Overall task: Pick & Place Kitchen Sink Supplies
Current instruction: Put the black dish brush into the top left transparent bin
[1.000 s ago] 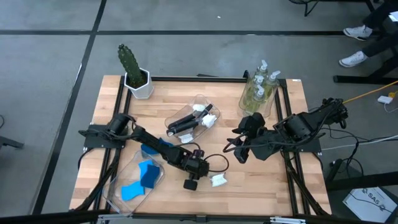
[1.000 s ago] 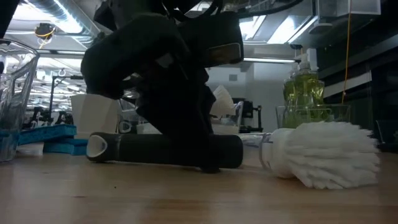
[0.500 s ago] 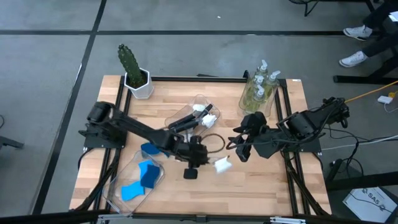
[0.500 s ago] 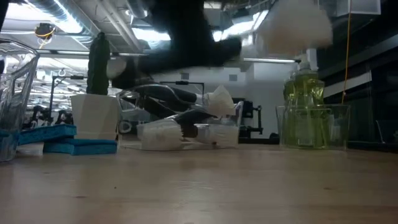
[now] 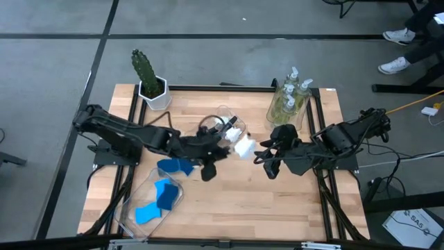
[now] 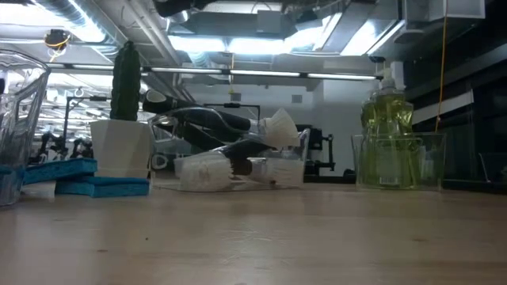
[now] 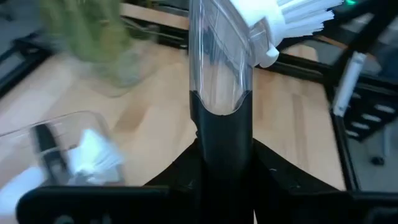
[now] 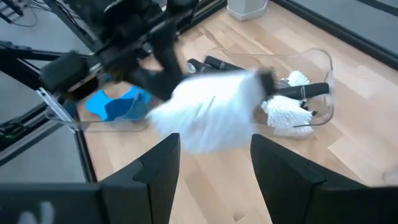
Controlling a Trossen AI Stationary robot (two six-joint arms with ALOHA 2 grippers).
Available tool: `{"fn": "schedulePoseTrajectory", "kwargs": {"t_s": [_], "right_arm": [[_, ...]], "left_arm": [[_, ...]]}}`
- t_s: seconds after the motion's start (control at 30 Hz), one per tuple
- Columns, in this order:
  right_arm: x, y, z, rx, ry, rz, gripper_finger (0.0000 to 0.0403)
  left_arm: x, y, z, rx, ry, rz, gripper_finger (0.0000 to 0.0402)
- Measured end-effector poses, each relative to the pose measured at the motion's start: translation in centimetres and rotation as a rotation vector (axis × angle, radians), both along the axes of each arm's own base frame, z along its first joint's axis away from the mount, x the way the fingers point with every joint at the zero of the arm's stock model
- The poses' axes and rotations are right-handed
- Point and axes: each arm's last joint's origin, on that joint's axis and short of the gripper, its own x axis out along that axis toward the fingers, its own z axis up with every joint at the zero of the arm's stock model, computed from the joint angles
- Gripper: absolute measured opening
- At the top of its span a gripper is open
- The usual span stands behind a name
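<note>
My left gripper [image 5: 210, 156] is above the table's middle, shut on a dish brush [image 5: 232, 151] with a black handle and a white head [image 5: 243, 147]. The head hangs just right of the clear bin [image 5: 220, 118] that holds other brushes [image 5: 229, 128]. My right gripper [image 5: 263, 161] is open, close to the right of the held brush, whose head [image 8: 211, 112] shows ahead of it. Pump bottles of soap [image 5: 290, 97] stand in a bin at the far right. Blue sponges [image 5: 156, 201] lie in a bin at the near left. My left gripper pinches the brush's black handle [image 7: 221, 124] between its two fingers. The handle's free end [image 5: 207, 173] sticks out on the near side, and the white head [image 7: 292, 15] points away toward the right arm. The brush is lifted clear of the table.
A potted cactus [image 5: 147, 80] stands at the far left corner. One blue sponge [image 5: 177, 167] lies outside the sponge bin, under the left arm. Bare wood shows along the near edge [image 5: 263, 215]. Shoes of a person [image 5: 395, 66] show on the floor beyond the table.
My left gripper has lifted the brush off the table near the near edge and carried it up and toward the far edge, to the brush bin. The brush has gone from lying on the wood to hanging clear. The right gripper has shifted slightly.
</note>
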Motion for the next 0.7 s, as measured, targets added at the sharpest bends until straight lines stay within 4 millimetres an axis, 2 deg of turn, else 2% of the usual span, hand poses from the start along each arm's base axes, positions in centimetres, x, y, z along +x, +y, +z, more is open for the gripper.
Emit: {"fn": "schedulePoseTrajectory", "kwargs": {"t_s": [0.2,0.4,0.7], "right_arm": [[0.1,0.0,0.6,-0.012,-0.062,-0.007,0.0196],[0.7,0.0,1.3,-0.054,-0.136,0.011,0.0196],[1.1,-0.4,1.6,-0.052,-0.163,-0.006,0.0196]], "left_arm": [[-1.7,1.4,1.5,-0.029,-0.021,0.107,0.0081],[-1.7,3.6,1.8,-0.028,-0.017,0.179,0.0081],[-1.7,9.5,1.0,-0.024,0.071,0.306,0.0081]]}}
